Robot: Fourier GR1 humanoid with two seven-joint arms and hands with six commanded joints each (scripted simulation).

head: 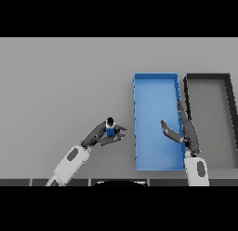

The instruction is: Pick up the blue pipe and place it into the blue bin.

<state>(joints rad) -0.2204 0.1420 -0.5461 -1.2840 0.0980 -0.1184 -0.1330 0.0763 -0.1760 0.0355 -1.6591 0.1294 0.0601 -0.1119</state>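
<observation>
From my head, I see my left hand [106,135] wrapped tight around the pipe [110,129], just left of the bin [155,121], so it won't drop. My right hand [182,131] waits, fingers straight, over the bin's right wall.

left hand [103,134] gripping blue pipe [110,129], beside blue bin [156,78]

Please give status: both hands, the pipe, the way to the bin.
Left hand shut on blue pipe, left of blue bin. Right hand open over bin. Nothing between.
</observation>
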